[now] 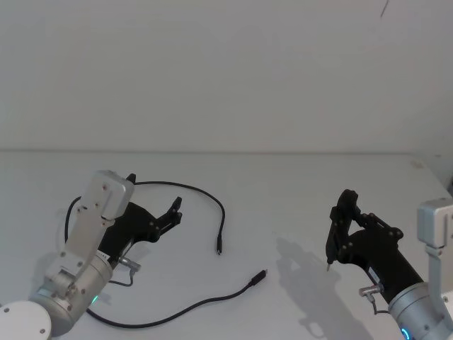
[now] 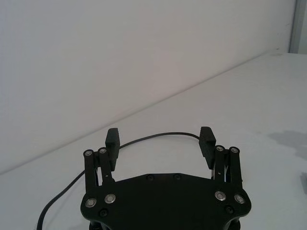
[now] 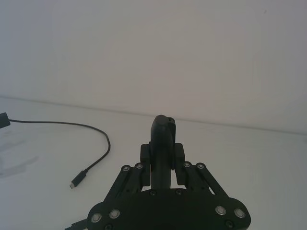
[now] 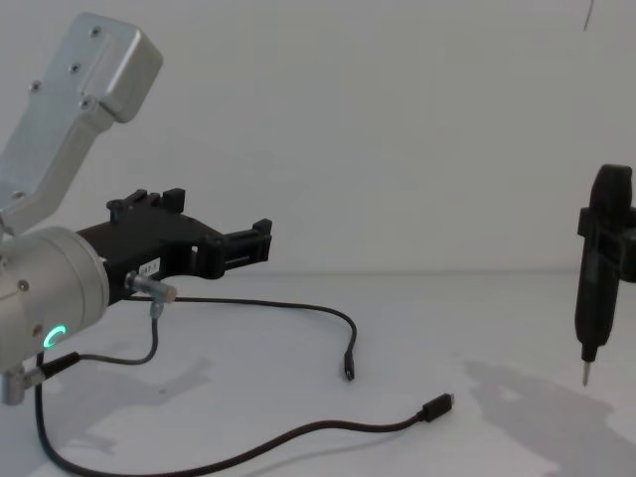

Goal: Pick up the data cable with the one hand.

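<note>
The data cable (image 1: 209, 197) is a long thin black line looping on the white table (image 1: 283, 191). One plug (image 1: 219, 250) ends its upper arc, and the other plug (image 1: 262, 274) ends the lower run near the front. My left gripper (image 1: 175, 211) hovers open above the table just inside the upper arc, nothing between its fingers. In the left wrist view the cable (image 2: 144, 139) runs on the table beyond the open left gripper (image 2: 160, 136). My right gripper (image 1: 341, 221) is off to the right, shut on a black pen-shaped tool (image 1: 331, 244) that points tip down.
A short dark wire with metal plugs (image 1: 124, 271) hangs from my left wrist. The right wrist view shows the cable (image 3: 98, 133) and a plug (image 3: 77, 181) beyond the held tool (image 3: 163, 139). A plain white wall (image 1: 226, 71) stands behind the table.
</note>
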Controlling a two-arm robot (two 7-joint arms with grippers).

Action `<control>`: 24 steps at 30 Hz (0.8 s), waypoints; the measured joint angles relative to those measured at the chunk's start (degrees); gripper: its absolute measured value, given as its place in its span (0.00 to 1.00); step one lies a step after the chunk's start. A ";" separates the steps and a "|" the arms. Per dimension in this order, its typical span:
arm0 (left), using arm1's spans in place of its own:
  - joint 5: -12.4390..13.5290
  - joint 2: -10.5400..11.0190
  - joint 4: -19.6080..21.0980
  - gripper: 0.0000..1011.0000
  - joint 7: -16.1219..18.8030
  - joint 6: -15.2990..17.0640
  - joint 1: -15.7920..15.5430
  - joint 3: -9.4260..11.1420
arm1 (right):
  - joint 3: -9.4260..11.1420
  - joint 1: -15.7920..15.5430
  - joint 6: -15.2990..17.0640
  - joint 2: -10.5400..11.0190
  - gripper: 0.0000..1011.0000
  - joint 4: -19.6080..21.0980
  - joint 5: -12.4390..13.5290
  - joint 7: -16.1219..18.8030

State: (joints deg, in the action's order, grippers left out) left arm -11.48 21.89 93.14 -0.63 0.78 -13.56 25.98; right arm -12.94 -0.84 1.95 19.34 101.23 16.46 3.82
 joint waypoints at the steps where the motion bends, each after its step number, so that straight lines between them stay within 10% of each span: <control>1: 0.00 0.00 0.00 0.99 0.01 0.00 0.00 0.00 | 0.00 0.00 0.00 0.00 0.28 0.00 0.00 0.01; 24: -0.57 0.87 0.02 0.99 -3.76 -0.15 -0.62 0.63 | 0.00 0.00 0.00 0.00 0.28 -0.01 0.00 0.01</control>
State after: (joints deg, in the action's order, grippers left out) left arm -12.05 22.77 93.16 -4.39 0.63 -14.18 26.61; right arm -12.94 -0.84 1.95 19.33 101.23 16.47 3.83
